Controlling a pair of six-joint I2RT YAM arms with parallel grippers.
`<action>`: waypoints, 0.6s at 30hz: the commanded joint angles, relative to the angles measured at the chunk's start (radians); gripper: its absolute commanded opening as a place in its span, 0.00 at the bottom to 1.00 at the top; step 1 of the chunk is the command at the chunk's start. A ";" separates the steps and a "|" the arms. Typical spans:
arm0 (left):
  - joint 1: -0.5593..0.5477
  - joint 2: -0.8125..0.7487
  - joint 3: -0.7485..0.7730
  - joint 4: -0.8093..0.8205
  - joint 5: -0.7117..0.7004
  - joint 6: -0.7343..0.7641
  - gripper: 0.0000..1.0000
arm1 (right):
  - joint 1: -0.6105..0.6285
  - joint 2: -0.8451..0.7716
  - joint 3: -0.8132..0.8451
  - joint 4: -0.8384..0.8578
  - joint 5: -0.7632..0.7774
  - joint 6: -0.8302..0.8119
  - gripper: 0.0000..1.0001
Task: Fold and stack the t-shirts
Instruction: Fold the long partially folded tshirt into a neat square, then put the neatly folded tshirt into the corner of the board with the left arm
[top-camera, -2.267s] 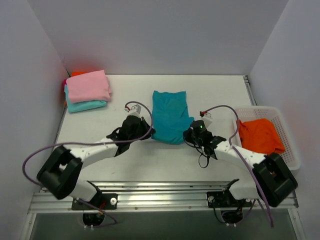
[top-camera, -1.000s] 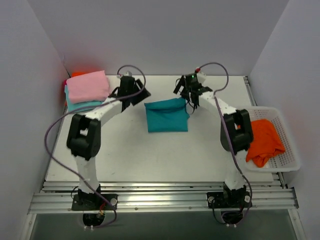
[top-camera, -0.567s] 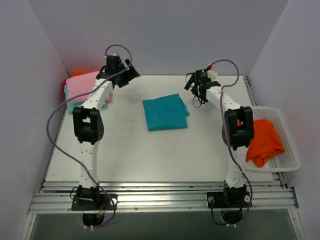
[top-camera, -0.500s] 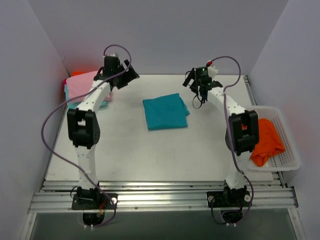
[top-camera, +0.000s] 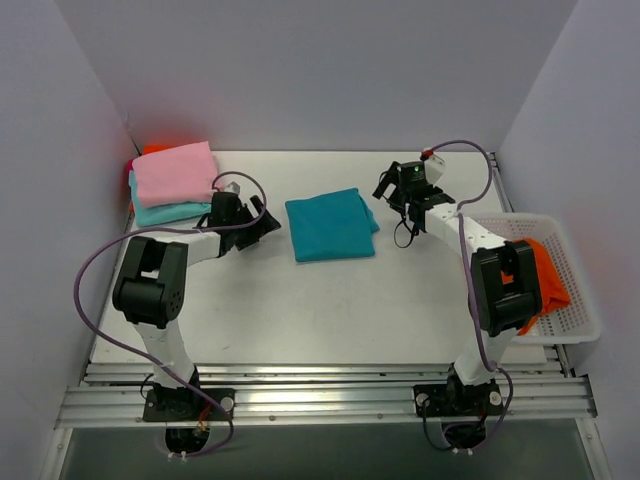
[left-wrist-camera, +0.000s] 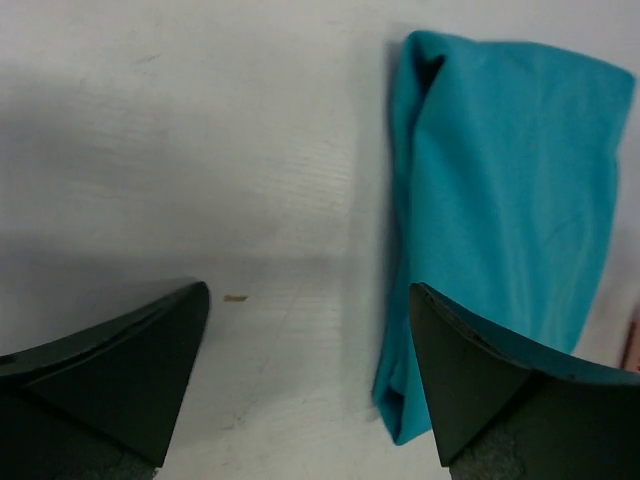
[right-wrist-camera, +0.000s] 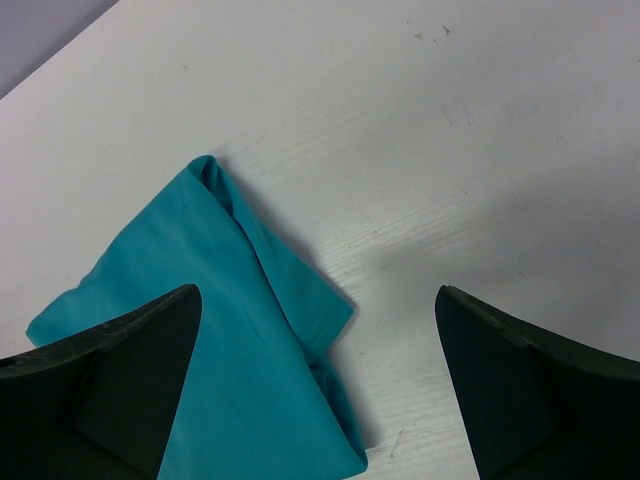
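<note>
Table (top-camera: 300, 310) is carrying everything. Basket (top-camera: 583, 300) is sitting at its 3 o'clock edge with the orange shirt (top-camera: 548, 275) lying crumpled inside, unfolded. Pink shirt (top-camera: 177, 172) is resting folded on the aqua shirt (top-camera: 170, 211) at 10 o'clock, making the stack. Teal shirt (top-camera: 330, 225) is lying folded into a rough square near table centre, slightly toward 12 o'clock, with nothing touching it. The left wrist view is showing its layered left edge (left-wrist-camera: 500, 200) and the right wrist view a doubled corner (right-wrist-camera: 230, 360). Left gripper (top-camera: 268, 222) is hanging just off its 9 o'clock side, jaws spread wide and empty (left-wrist-camera: 308, 300). Right gripper (top-camera: 385, 190) is hovering at its 2 o'clock corner, also released, nothing between the fingers (right-wrist-camera: 315, 300). Handling guess: the cloth is looking light, limp and soft, not fragile, so the layers are likely sliding apart if only the top one is pinched. Probably best taking hold at the folded left and right edges, catching every layer, one gripper per side, to keep the square while moving it to the stack.
</note>
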 joint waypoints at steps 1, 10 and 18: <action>-0.007 0.047 -0.010 0.251 0.062 -0.041 0.94 | -0.006 -0.016 0.017 0.040 0.000 -0.014 1.00; -0.042 0.159 0.076 0.261 0.088 -0.061 0.95 | -0.017 0.035 0.038 0.031 0.018 -0.023 1.00; -0.159 0.256 0.260 0.069 0.019 -0.025 0.95 | -0.040 0.056 0.020 0.035 0.020 -0.024 1.00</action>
